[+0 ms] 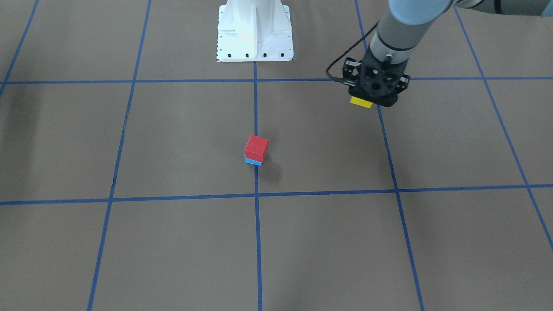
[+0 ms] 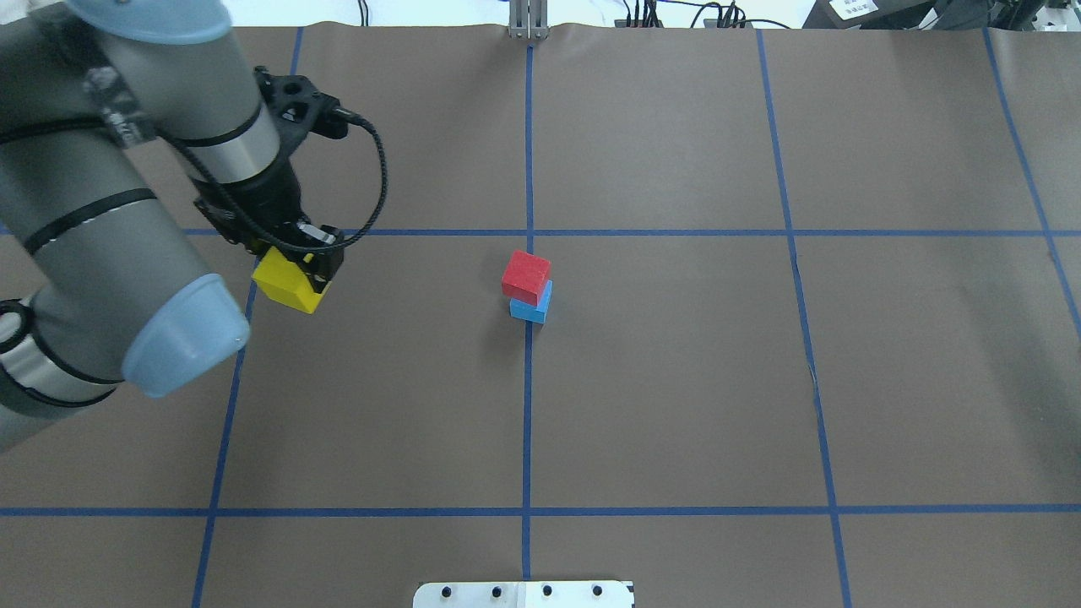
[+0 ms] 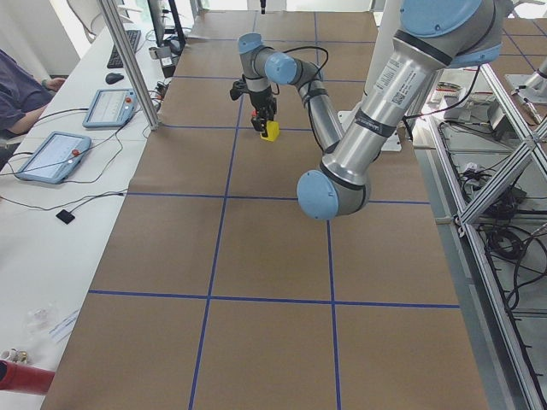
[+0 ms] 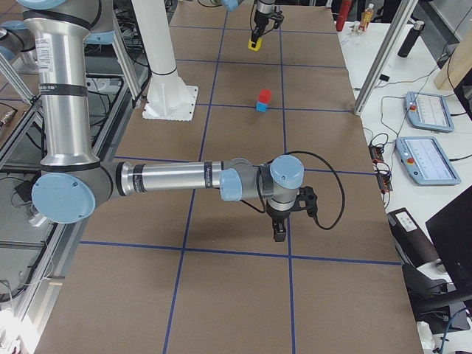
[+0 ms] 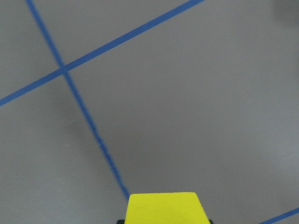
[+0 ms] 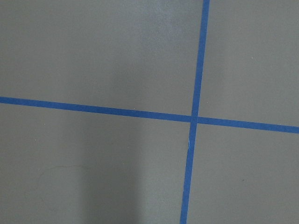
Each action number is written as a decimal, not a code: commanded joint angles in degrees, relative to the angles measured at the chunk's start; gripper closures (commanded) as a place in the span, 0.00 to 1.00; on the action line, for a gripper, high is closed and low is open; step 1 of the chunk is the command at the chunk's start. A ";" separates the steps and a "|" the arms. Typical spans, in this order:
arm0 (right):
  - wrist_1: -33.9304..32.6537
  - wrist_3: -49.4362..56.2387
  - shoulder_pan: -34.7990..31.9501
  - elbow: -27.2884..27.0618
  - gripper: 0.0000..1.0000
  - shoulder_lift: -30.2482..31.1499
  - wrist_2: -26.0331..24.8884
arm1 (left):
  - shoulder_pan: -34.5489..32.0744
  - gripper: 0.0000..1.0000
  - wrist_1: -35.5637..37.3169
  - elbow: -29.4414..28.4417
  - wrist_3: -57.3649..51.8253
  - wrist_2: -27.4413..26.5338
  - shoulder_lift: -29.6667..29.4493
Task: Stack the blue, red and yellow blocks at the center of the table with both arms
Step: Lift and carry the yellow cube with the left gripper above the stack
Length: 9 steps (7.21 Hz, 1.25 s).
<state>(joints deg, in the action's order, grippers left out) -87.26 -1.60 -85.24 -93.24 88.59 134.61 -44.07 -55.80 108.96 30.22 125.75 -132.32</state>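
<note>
The left hand (image 2: 297,268) grips the yellow block (image 2: 285,285) above the table (image 2: 676,380) toward its left edge, so the red block (image 2: 526,276) atop the blue block (image 2: 534,309) at the centre lies to its right, while whether the right hand (image 4: 279,230) is open I cannot tell.
</note>
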 commanded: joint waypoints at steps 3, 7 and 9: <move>-0.02 0.37 -0.19 0.26 0.00 0.18 -0.05 | 5.39 1.00 -12.27 -21.37 13.09 0.11 -15.93; 0.07 0.37 -0.19 0.26 0.00 0.44 0.03 | 6.63 1.00 -18.19 -27.56 13.03 -2.51 -18.50; -0.02 0.37 -0.19 0.34 0.00 0.36 -0.05 | 6.71 1.00 -22.59 -30.55 12.94 -3.57 -18.50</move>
<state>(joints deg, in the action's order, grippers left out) -87.21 -1.23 -85.43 -92.94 89.02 134.62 -37.41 -76.20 79.97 43.24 123.18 -150.78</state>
